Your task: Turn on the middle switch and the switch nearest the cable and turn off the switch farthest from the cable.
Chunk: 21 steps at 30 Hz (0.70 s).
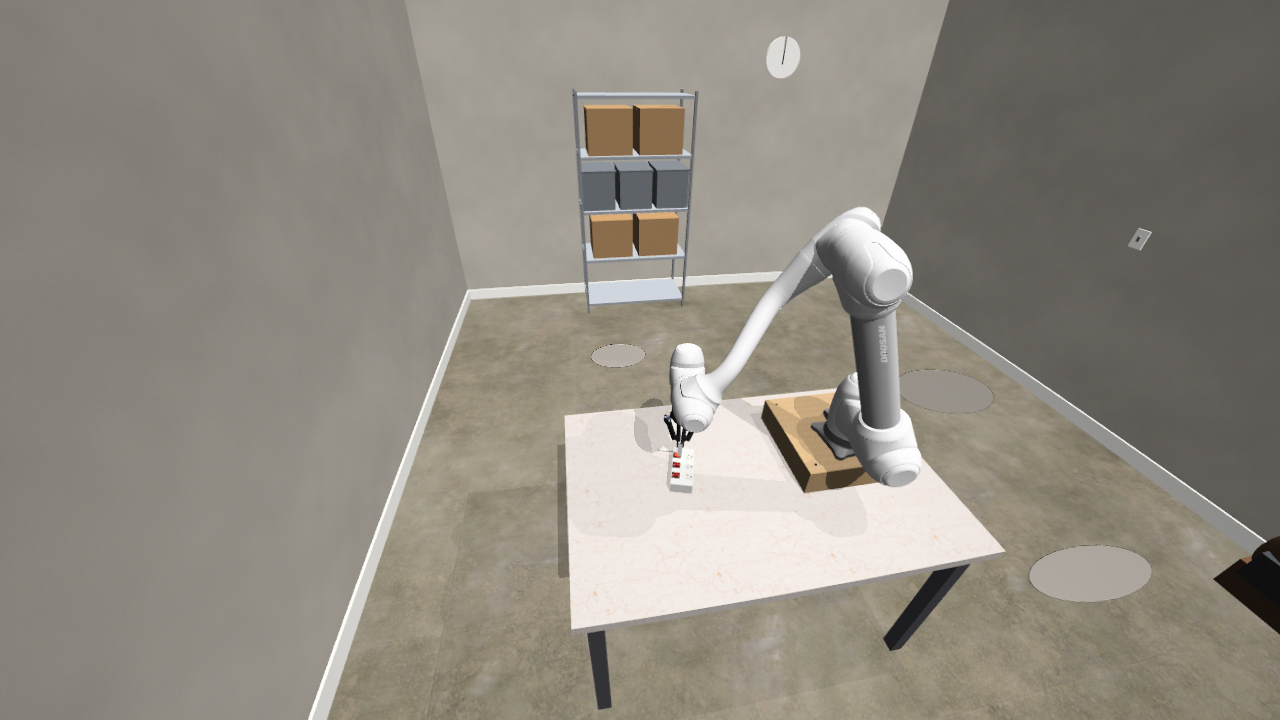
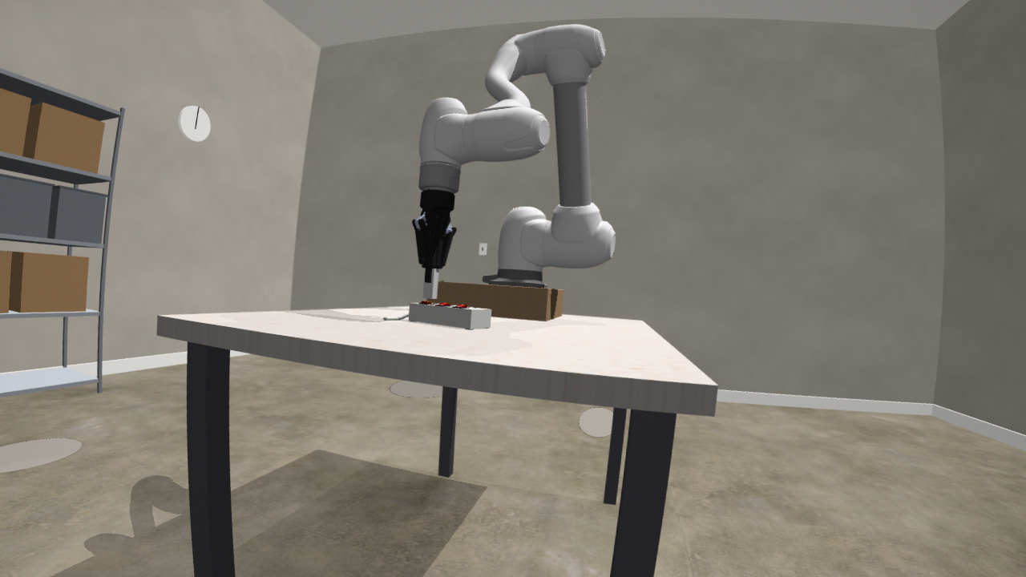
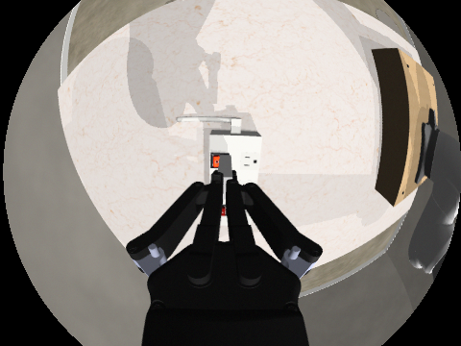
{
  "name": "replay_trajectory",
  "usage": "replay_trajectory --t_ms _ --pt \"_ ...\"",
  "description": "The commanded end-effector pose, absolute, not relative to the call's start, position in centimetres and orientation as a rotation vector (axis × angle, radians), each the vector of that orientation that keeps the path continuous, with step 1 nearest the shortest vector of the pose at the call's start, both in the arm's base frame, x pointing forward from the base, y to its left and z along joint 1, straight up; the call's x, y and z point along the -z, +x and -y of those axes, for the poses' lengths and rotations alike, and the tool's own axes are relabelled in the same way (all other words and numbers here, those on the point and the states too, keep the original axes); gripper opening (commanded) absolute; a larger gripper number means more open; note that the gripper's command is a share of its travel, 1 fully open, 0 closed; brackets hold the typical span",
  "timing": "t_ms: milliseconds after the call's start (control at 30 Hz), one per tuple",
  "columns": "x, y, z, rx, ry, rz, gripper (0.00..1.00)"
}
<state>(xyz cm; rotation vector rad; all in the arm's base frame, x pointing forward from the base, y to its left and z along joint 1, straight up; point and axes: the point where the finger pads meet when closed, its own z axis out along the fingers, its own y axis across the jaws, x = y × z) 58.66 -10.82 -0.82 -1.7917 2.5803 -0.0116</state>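
Observation:
A white power strip (image 1: pixel 684 484) (image 2: pixel 458 316) (image 3: pixel 248 149) lies flat and the right way up on the table (image 1: pixel 760 555) (image 2: pixel 430 351) (image 3: pixel 288 71). It has three red switches (image 1: pixel 682 465) (image 2: pixel 444 305) in a row. Its thin cable (image 2: pixel 390 316) (image 3: pixel 206 118) leaves the end farthest from the top camera. My gripper (image 1: pixel 682 440) (image 2: pixel 428 290) (image 3: pixel 225 163) is shut and empty. It points straight down, with its tips just over the cable end of the strip. In the wrist view one red switch (image 3: pixel 215 161) shows just past the fingertips, and the fingers hide most of the rest. I cannot tell which way each switch is tipped.
The arm's wooden base block (image 1: pixel 792 447) (image 2: pixel 502 301) (image 3: pixel 410 129) sits on the table beside the strip. A metal shelf (image 1: pixel 635 179) (image 2: pixel 42 215) with boxes stands by the far wall, well away from the table.

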Motion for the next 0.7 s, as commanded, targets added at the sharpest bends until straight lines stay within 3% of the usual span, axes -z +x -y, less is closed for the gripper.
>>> replay_trajectory --t_ms 0,667 --pt "-0.1 58.7 10.8 0.011 -1.792 -2.580 0.00" --pt "-2.1 58.6 10.8 0.011 -1.792 -2.580 0.00"
